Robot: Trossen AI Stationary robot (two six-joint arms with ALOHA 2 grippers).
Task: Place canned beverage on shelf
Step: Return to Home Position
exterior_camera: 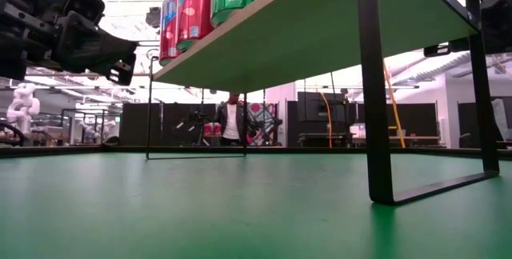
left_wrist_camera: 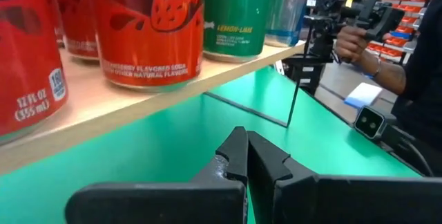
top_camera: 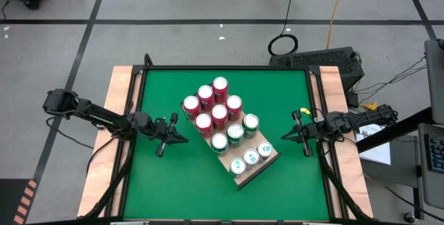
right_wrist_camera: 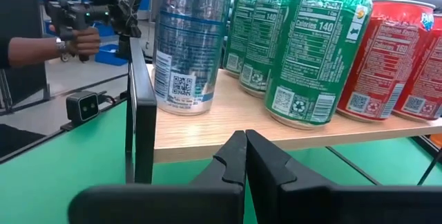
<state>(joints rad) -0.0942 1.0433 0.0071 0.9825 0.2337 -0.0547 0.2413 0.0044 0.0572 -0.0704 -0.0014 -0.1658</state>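
The low view sees the shelf point(exterior_camera: 320, 27) from beneath, so its top is hidden and the cans point(exterior_camera: 196, 7) on it are cut off by the upper edge. From above, the can labels are too small to read. Beyond the shelf, a person point(left_wrist_camera: 390, 75) is cropped by the left wrist view's edge.

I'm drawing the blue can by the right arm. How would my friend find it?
On the green table stands a slanted wooden shelf of cans. Past the red cans and green cans comes one row of three blue soda cans. Yours is the blue end can nearest the right gripper.
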